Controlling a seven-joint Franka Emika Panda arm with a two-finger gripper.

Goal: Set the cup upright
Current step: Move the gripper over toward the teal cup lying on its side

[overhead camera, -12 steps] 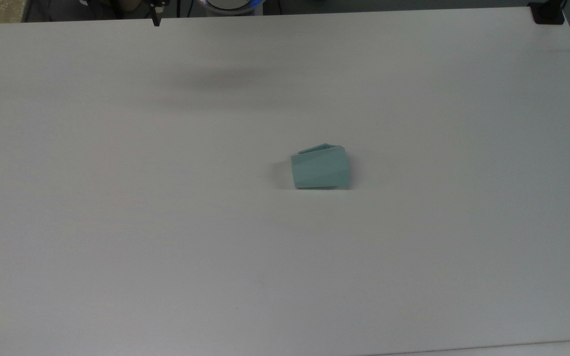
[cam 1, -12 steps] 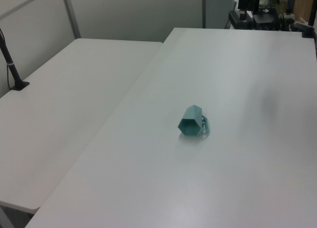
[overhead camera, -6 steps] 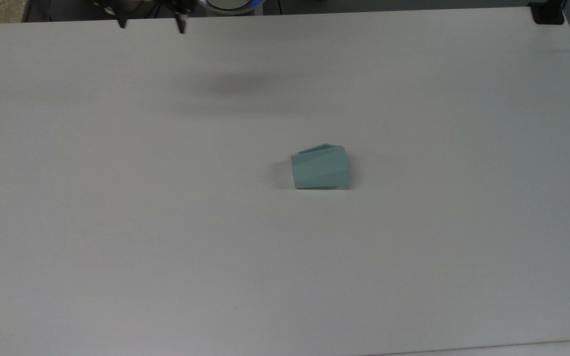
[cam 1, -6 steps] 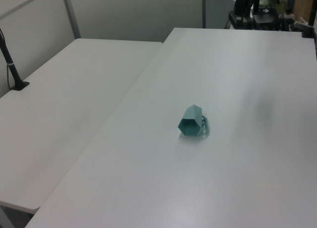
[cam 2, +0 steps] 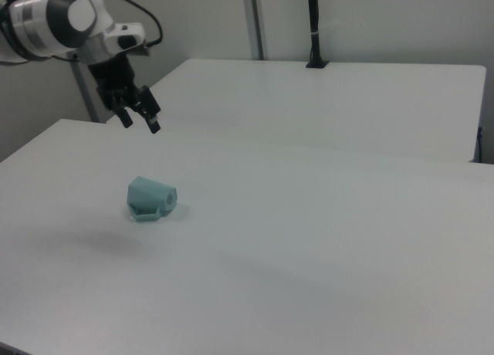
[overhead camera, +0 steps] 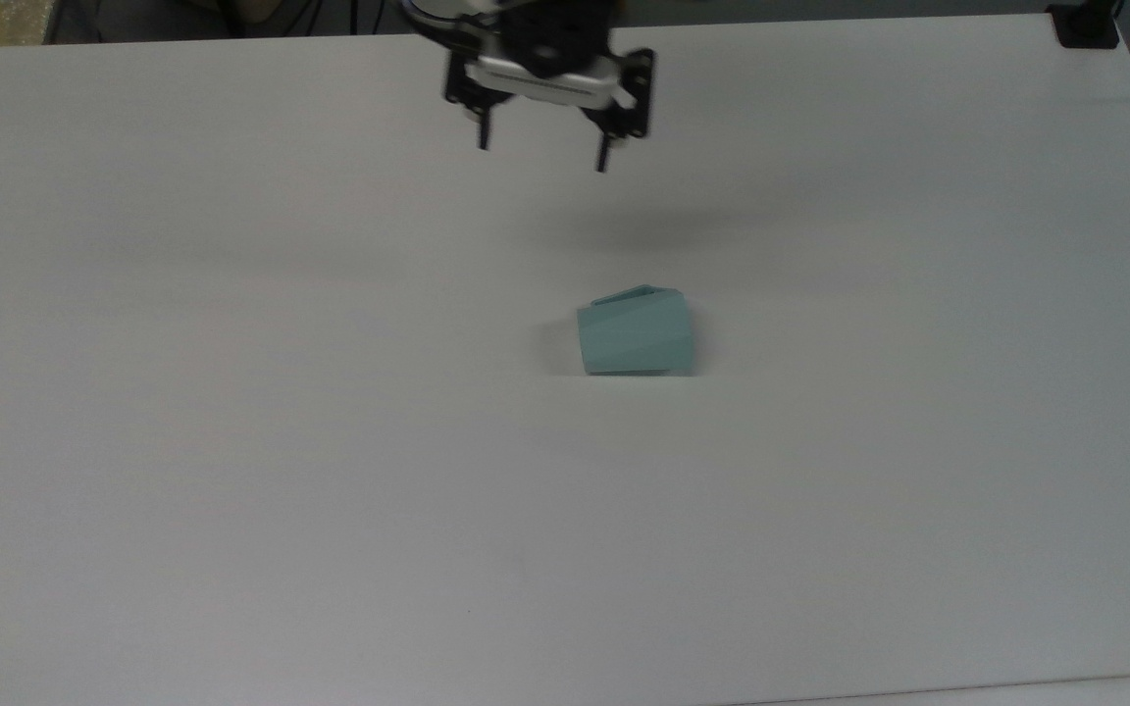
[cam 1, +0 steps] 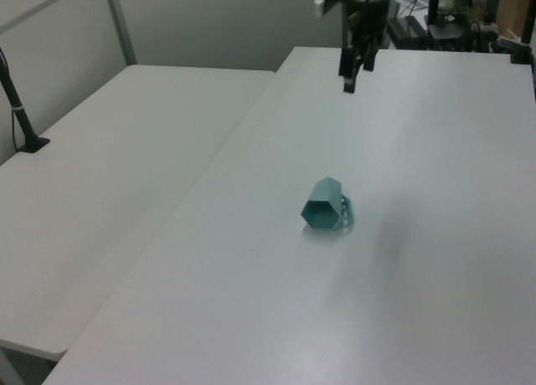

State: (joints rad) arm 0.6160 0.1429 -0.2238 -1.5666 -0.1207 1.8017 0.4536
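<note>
Swung in from beyond the desk's (overhead camera: 231,441) far edge with fingers (overhead camera: 483,135) spread and empty, hovers well short of the cup (overhead camera: 636,336), lying sideways mid-desk, ungrasped, righting all left.

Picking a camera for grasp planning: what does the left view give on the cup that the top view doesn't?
Left view: the cup's open hexagonal mouth faces the camera, handle lying toward the left view's right.
Top view: the cup's faceted side wall in profile; the hand with both fingers spread apart.
Both: the cup lies on its side on the white table, with the hand above the table, clear of the cup.
</note>
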